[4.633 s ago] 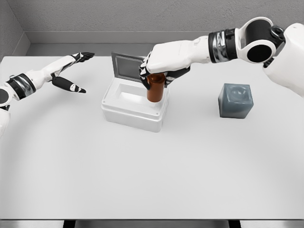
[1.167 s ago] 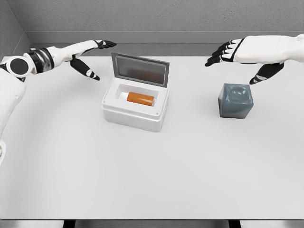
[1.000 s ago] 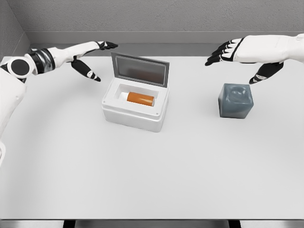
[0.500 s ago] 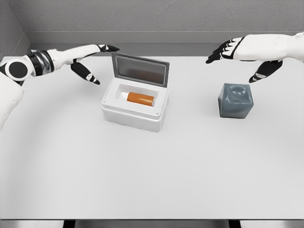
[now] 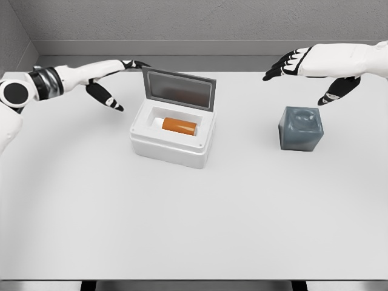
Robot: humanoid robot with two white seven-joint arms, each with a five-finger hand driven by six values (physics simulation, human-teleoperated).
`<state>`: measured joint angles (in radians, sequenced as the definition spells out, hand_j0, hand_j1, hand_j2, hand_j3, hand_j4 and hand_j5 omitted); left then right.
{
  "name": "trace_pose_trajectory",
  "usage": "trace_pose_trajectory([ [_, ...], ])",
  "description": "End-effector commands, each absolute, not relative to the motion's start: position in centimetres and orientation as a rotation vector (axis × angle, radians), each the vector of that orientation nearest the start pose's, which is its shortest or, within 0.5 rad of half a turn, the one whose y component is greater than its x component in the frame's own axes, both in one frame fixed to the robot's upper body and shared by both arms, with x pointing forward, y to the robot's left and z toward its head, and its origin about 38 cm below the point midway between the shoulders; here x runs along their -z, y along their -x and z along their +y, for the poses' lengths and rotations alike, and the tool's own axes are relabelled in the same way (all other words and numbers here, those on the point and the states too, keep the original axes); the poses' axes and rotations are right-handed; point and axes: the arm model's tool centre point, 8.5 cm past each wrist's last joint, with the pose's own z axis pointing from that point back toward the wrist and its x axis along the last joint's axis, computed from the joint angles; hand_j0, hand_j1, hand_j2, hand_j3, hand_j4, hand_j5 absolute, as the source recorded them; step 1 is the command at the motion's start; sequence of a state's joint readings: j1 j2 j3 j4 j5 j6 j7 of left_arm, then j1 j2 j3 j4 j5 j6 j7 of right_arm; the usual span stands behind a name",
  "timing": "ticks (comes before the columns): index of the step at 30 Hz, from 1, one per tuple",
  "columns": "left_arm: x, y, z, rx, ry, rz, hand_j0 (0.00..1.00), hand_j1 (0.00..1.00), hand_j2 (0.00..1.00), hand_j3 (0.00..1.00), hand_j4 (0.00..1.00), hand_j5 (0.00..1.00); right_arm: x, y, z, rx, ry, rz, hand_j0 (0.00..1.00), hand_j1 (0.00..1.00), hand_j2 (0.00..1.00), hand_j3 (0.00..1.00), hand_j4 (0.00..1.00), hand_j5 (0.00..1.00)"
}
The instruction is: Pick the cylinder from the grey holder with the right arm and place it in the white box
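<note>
Lying on its side inside the white box [image 5: 173, 142], the cylinder [image 5: 179, 126] is far left of the right hand [image 5: 306, 63], whose spread fingers hold nothing. Left hand [image 5: 112, 82] fingers, open beside the lid [image 5: 179, 90], might knock it shut.

No text, label, brand, number or sign can be read anywhere in the scene. The white box [image 5: 173, 140] and its raised lid, the orange cylinder [image 5: 179, 126] lying inside it, the grey holder [image 5: 301, 128] on the right and the desk [image 5: 200, 212] all show plain, unmarked surfaces.
</note>
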<state>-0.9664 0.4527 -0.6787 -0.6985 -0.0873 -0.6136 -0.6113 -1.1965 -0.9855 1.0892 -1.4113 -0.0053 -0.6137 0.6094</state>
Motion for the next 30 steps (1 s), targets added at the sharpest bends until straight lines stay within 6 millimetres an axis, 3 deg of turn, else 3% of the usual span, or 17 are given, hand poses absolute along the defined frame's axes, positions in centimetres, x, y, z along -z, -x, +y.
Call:
trace_pose_trajectory([
  [1, -20.7, -54.7, 28.7, 1.557, -0.125, -1.497, 1.0, 1.0, 1.0, 1.0, 1.0, 1.0, -33.7, -45.5, -30.7, -2.178, 0.333, -1.415, 1.0, 1.0, 1.0, 1.0, 1.0, 1.0],
  [6, -20.8, -54.3, 28.9, 1.571, -0.129, -1.501, 1.0, 1.0, 1.0, 1.0, 1.0, 1.0, -33.4, -45.7, -29.4, -2.19, 0.308, -1.435, 1.0, 1.0, 1.0, 1.0, 1.0, 1.0],
  [10, -21.1, -54.1, 28.3, 1.589, -0.121, -1.521, 1.0, 1.0, 1.0, 1.0, 1.0, 1.0, -33.3, -45.9, -29.5, -2.183, 0.309, -1.433, 1.0, 1.0, 1.0, 1.0, 1.0, 1.0],
  [13, -21.4, -53.6, 29.5, 1.594, -0.143, -1.519, 1.0, 1.0, 1.0, 1.0, 1.0, 1.0, -33.3, -45.9, -29.6, -2.183, 0.31, -1.429, 1.0, 1.0, 1.0, 1.0, 1.0, 1.0],
  [18, -21.3, -53.5, 29.5, 1.582, -0.13, -1.529, 1.0, 1.0, 1.0, 1.0, 1.0, 1.0, -33.2, -45.9, -29.7, -2.185, 0.312, -1.423, 1.0, 1.0, 1.0, 1.0, 1.0, 1.0],
  [25, -22.5, -53.2, 28.1, 1.618, -0.122, -1.573, 1.0, 1.0, 1.0, 1.0, 1.0, 1.0, -33.2, -45.9, -29.7, -2.183, 0.31, -1.425, 1.0, 1.0, 1.0, 1.0, 1.0, 1.0],
  [30, -23.0, -52.9, 29.1, 1.628, -0.138, -1.569, 1.0, 1.0, 1.0, 1.0, 1.0, 1.0, -33.1, -46.0, -29.9, -2.176, 0.312, -1.419, 1.0, 1.0, 1.0, 1.0, 1.0, 1.0],
])
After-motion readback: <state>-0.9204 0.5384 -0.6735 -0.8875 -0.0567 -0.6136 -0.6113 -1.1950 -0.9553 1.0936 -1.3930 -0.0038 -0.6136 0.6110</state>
